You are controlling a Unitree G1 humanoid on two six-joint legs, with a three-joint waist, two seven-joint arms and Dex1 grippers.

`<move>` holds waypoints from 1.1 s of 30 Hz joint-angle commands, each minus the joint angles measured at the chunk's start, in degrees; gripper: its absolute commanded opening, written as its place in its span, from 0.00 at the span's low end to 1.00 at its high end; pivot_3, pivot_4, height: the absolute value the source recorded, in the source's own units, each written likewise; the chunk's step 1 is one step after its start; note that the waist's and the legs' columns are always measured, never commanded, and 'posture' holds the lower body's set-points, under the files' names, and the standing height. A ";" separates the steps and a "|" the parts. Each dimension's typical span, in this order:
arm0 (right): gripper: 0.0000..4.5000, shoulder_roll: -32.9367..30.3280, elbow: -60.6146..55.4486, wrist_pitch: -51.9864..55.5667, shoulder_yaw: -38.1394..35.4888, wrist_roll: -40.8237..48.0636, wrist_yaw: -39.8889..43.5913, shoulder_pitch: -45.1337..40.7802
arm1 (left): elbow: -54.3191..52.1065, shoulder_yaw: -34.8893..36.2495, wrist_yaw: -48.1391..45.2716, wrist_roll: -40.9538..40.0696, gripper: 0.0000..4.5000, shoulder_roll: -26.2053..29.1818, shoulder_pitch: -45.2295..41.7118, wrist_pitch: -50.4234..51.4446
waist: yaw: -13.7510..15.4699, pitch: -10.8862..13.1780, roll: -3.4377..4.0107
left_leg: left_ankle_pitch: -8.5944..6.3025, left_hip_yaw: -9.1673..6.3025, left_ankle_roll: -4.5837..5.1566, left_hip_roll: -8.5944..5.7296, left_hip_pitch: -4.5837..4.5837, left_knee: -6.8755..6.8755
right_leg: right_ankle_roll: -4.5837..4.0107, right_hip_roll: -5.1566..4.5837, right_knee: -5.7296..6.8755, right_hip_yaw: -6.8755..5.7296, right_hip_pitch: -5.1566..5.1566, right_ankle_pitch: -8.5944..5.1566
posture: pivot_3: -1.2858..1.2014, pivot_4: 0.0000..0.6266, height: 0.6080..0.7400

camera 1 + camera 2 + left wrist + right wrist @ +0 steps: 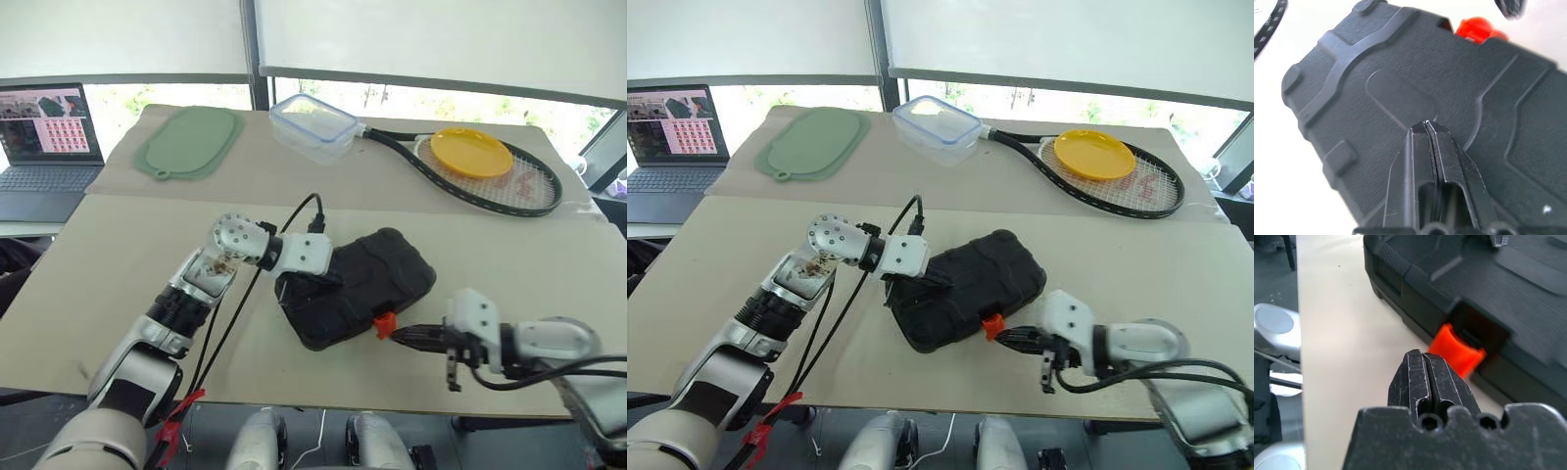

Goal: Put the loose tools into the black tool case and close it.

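Working across from my left, I'm resting the left gripper [290, 286] on the lid of the black tool case [377, 279], its 2 fingers pressed together and gripping nothing, the tips lying on the ribbed plastic near the case's left end. The case is sitting near the front middle of the beige table [118, 264], its 2 halves folded together, and I'm seeing no loose tools lying on the tabletop, so I'm judging the packing done and the closing step in hand. At the case's front edge the orange latch [1457, 352] is sticking out of its recess rather than lying flush, which suggests it is not yet snapped. To the right, the right gripper [1427, 363] is also closed and empty, its tips just at the latch; I cannot tell whether they are touching. Next I'm expecting to hold the lid down with the left while pushing the latch into its recess with the right, steadily, so the case is not sliding away.
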 commanded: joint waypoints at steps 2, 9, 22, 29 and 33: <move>0.00 1.44 3.43 -2.26 2.42 -4.43 -2.24 -2.22 | 2.85 -1.14 -0.16 2.10 0.02 0.09 1.40 1.51 | -0.09 -0.02 -0.01 | 0.00 0.01 0.00 0.02 0.01 0.00 | 0.01 0.01 0.01 0.01 0.00 0.01 | 0.52 0.24 0.99; 0.00 4.41 7.66 -3.59 3.69 -7.20 -4.00 -5.02 | 1.88 -0.49 0.38 2.06 0.02 -0.48 1.56 2.20 | -0.26 -0.05 0.04 | 0.00 0.02 0.00 0.01 0.02 0.00 | 0.00 0.04 0.06 0.03 -0.01 0.00 | 0.52 0.24 0.99; 0.00 9.23 -0.68 -0.20 -4.02 4.10 -4.42 -5.15 | 2.59 -0.90 1.01 3.37 0.02 -1.32 2.02 0.91 | -0.80 -0.06 0.06 | 0.00 0.03 0.00 0.06 0.06 -0.09 | -0.04 0.13 0.10 0.07 -0.06 -0.01 | 0.52 0.24 0.99; 0.00 6.57 0.45 -0.42 -2.77 1.80 -3.95 -4.46 | 3.55 0.41 1.13 3.29 0.02 -1.82 1.96 1.65 | 0.07 -0.10 0.08 | -0.03 0.00 0.03 0.01 0.03 -0.09 | 0.01 0.00 0.00 -0.01 0.01 -0.04 | 0.52 0.24 0.99; 0.06 1.05 -0.09 2.37 -9.14 7.00 0.35 -2.92 | 0.08 5.32 -0.72 -1.24 0.07 2.10 3.41 9.40 | -0.31 -0.10 0.09 | -0.03 0.00 0.04 0.03 0.03 -0.09 | 0.01 0.00 0.03 0.01 0.00 -0.04 | 0.52 0.24 0.99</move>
